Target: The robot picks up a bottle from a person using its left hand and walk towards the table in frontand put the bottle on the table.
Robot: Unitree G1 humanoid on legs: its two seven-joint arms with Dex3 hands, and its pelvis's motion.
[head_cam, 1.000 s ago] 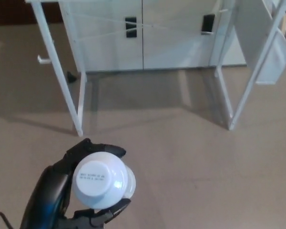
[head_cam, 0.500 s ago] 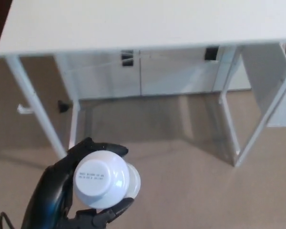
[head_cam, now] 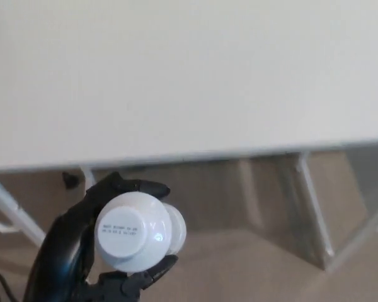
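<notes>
Down at seven o'clock in the head view, the left hand [head_cam: 69, 245] is gripping the bottle [head_cam: 135, 229]. Its black fingers [head_cam: 137, 187] are curling shut around the white body from above and below, probably so nothing slips during the carry. The bottle is sitting upright in that grasp, its round white cap facing the camera with a small block of print on top. Holding it vertical likely means it can be lowered base-first without turning the wrist. It is hanging over the floor [head_cam: 252, 270], just short of the near edge and not yet above the surface [head_cam: 189, 75], which is spreading pale and wide from nine through twelve to three o'clock. Toward four o'clock, a white table leg [head_cam: 312, 207] is showing beneath that edge. By my judgement the carry is nearing its end, and the hand is needing to reach forward toward twelve o'clock, clearing the edge, before letting go. The right hand is not showing.
</notes>
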